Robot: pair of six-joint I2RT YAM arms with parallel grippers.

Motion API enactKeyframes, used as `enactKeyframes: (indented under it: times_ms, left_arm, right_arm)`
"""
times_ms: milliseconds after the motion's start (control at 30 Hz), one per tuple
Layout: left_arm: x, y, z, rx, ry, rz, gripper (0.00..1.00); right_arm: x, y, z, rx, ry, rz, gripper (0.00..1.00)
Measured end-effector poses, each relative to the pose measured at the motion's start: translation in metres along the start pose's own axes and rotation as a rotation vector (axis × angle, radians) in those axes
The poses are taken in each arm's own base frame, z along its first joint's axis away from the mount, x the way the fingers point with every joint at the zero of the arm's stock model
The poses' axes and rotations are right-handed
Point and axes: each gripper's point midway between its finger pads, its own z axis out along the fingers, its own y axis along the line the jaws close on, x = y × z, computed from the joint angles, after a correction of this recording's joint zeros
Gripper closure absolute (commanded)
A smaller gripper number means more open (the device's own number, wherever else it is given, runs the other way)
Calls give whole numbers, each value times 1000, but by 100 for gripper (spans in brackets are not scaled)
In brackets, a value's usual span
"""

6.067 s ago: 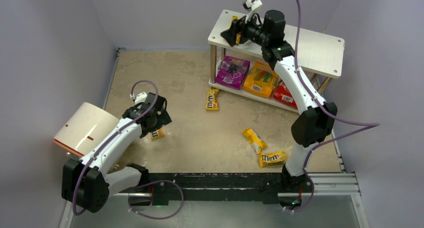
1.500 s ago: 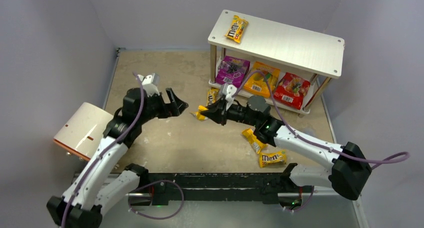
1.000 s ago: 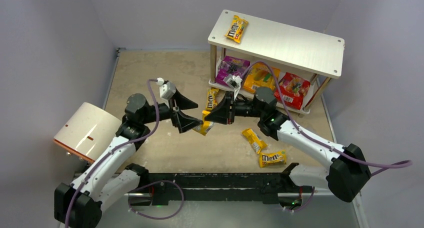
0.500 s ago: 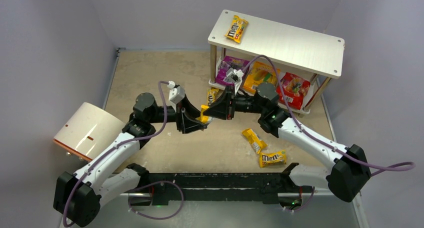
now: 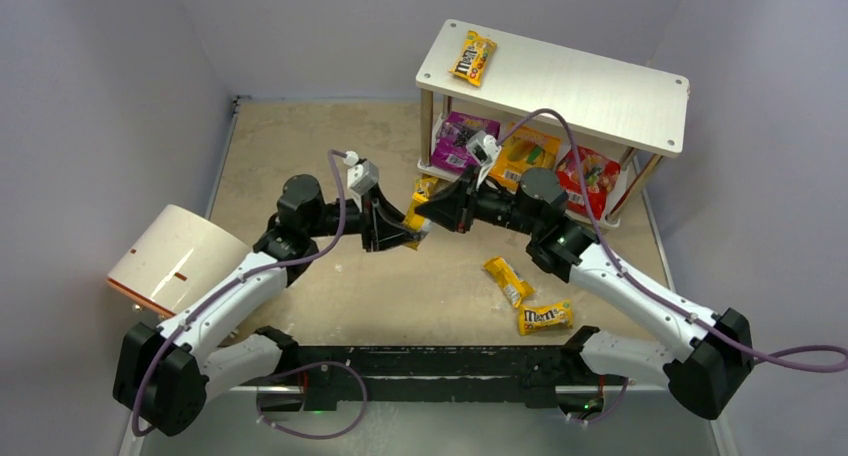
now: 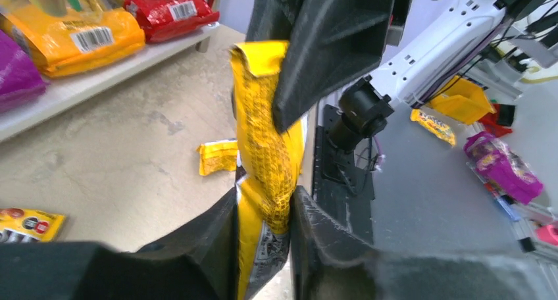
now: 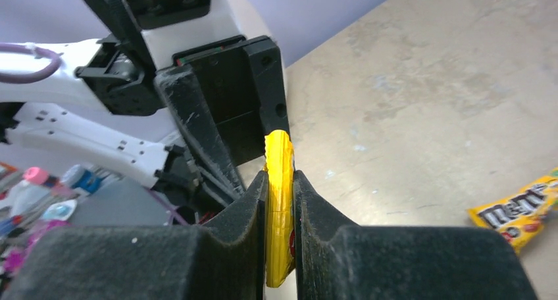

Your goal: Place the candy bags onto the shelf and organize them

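- The wrist and overhead views show the left gripper [image 6: 264, 204] and right gripper [image 7: 279, 181] both clamped on one narrow yellow M&M's packet [image 6: 263, 135], midair before the pale two-tier shelf [image 5: 600, 91]
- Overhead: five yellow packets [image 5: 474, 58], three glossy pouches [image 5: 452, 141]

One narrow yellow M&M's packet [image 6: 266, 149] is clamped on edge, aloft. A second packet [image 5: 474, 57] lies atop the pale two-tier shelf [image 5: 600, 96]. A glossy purple pouch [image 5: 450, 146], orange pouch [image 5: 530, 149] and red pouch [image 5: 600, 171] line its lower board.

Pkt [image 6: 266, 149] crinkly glossy foil; shelf [image 5: 600, 86] matt smooth wood.
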Motion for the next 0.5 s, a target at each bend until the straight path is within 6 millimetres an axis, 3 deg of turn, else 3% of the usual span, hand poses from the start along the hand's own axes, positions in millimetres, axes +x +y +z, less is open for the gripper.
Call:
enactKeyframes:
  times_ms: [67, 133, 333, 500]
  left_arm:
    - [-4, 1, 0, -10, -9, 16, 31]
    - [-2, 1, -3, -31, -2, 4, 15]
    - [-13, 7, -17, -184, -62, 25, 8]
    - [-18, 22, -25, -298, -91, 18, 5]
  right_arm:
    - [-8, -2, 1, 33, -5, -32, 100]
    - [-31, -6, 0, 84, -45, -87, 100]
    - [-162, 22, -23, 191, -316, -407, 100]
    - [-240, 33, -54, 355, -469, -693, 99]
